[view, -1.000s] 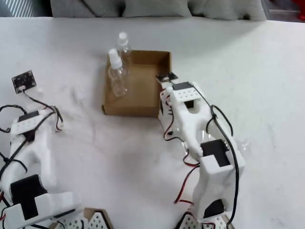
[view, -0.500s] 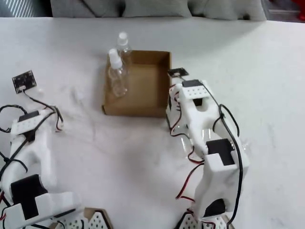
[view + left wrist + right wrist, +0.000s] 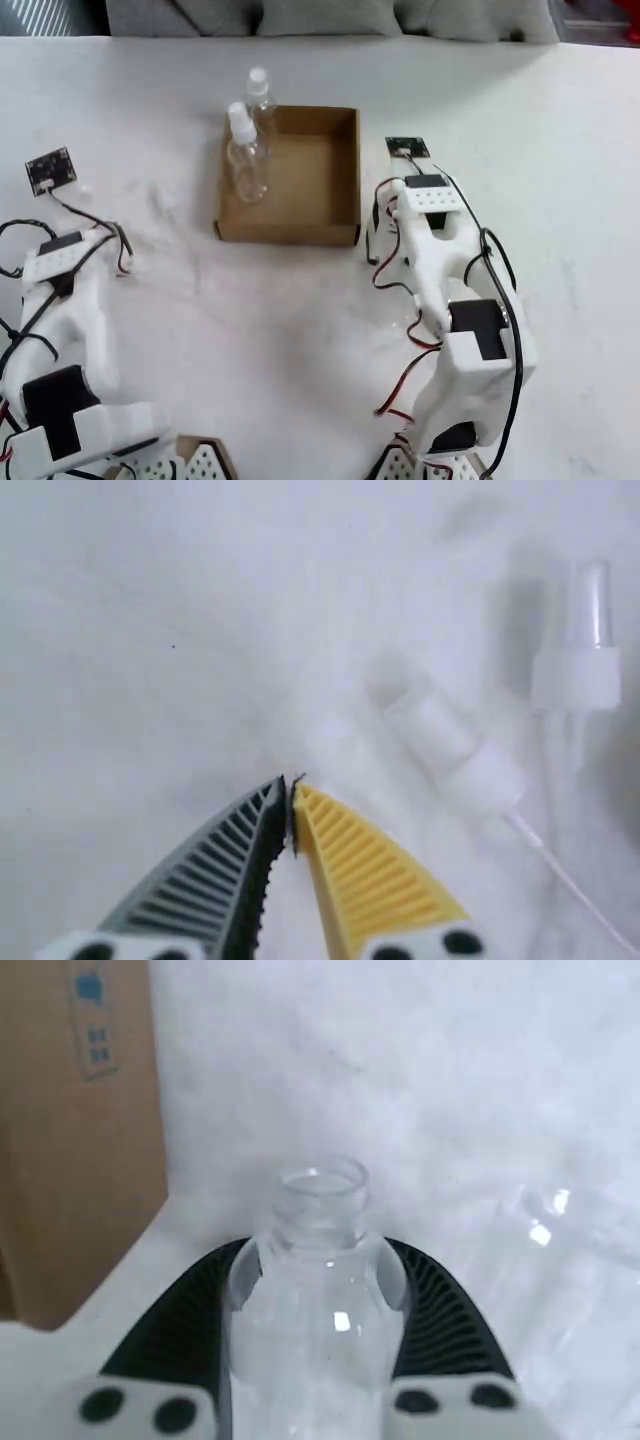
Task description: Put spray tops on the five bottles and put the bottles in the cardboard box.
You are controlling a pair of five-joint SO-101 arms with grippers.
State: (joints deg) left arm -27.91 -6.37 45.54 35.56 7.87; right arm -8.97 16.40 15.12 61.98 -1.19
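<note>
Bottle (image 3: 318,1260), uncapped, clenched in right gripper (image 3: 318,1252)
Arm swings off box (image 3: 290,232) toward its 3 o'clock, capping likely next; left gripper (image 3: 291,785) sits closed, empty, near tops (image 3: 455,745).

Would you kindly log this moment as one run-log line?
right gripper: shut on uncapped bottle | left gripper: shut, by loose spray top | cardboard box: topped bottle inside
</note>
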